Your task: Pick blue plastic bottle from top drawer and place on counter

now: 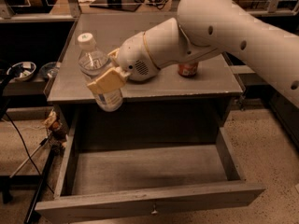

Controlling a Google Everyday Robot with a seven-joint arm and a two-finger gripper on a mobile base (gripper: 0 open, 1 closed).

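My gripper (106, 76) is shut on the blue plastic bottle (96, 66), a small clear bottle with a white cap and pale label. I hold it upright, slightly tilted, in the air at the counter's front left edge, its base level with that edge. The counter (140, 31) is a flat grey top. The top drawer (145, 169) stands pulled open below, its grey bottom bare, with a small knob on its front panel. My white arm crosses the counter from the right.
A red-orange soda can (188, 69) stands on the counter right of centre, partly behind my arm. Two bowls (21, 70) sit on a low shelf at the left. Cables and a stand lie on the floor at the left.
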